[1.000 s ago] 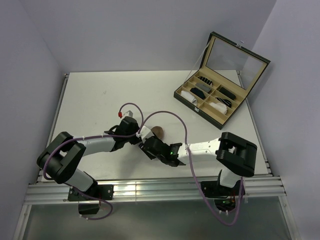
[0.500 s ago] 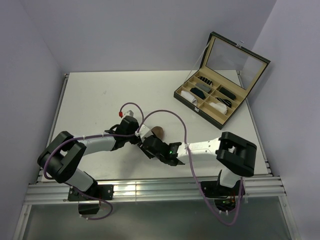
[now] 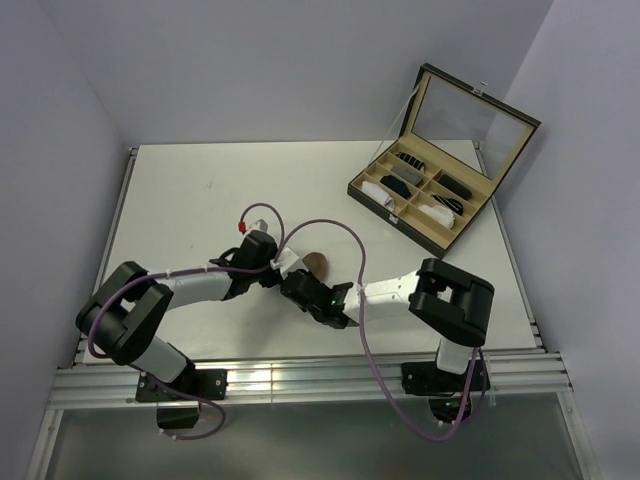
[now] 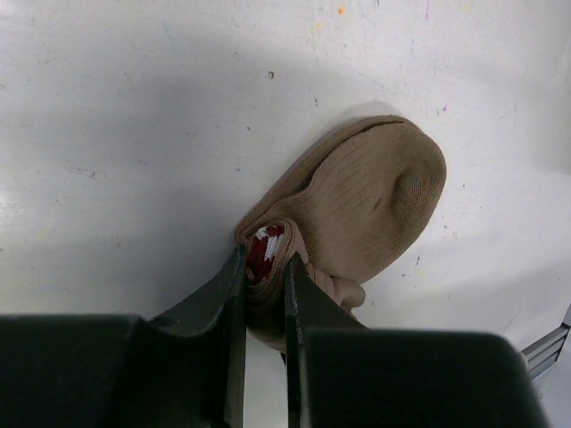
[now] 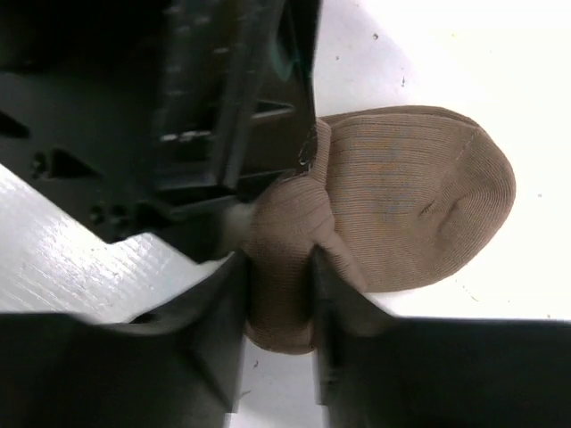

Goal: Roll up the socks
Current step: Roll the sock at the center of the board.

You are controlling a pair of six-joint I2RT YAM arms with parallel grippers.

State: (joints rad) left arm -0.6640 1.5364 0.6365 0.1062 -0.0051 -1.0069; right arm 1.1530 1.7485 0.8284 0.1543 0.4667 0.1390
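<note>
A tan-brown sock [image 3: 317, 262] lies mid-table, its cuff end rolled up and its rounded toe [image 4: 384, 183] flat on the white surface. My left gripper [image 4: 265, 267] is shut on the roll, where the dark red-and-white cuff [image 4: 264, 250] shows between its fingers. From the other side my right gripper [image 5: 278, 285] pinches the same tan roll [image 5: 281, 267], the fabric bulging between its fingers. In the top view the left gripper [image 3: 284, 268] and right gripper [image 3: 300, 284] meet at the sock. The left gripper's black body [image 5: 223, 98] fills the upper left of the right wrist view.
An open black box [image 3: 440, 190] with tan compartments holding small sock rolls stands at the back right, its glass lid tilted up. Purple cables [image 3: 330, 228] loop above both wrists. The table's near edge is a metal rail [image 3: 300, 380].
The right gripper has narrowed onto the tan roll. The right arm's elbow has shifted left and toward the sock. The left gripper has kept its hold and place.
</note>
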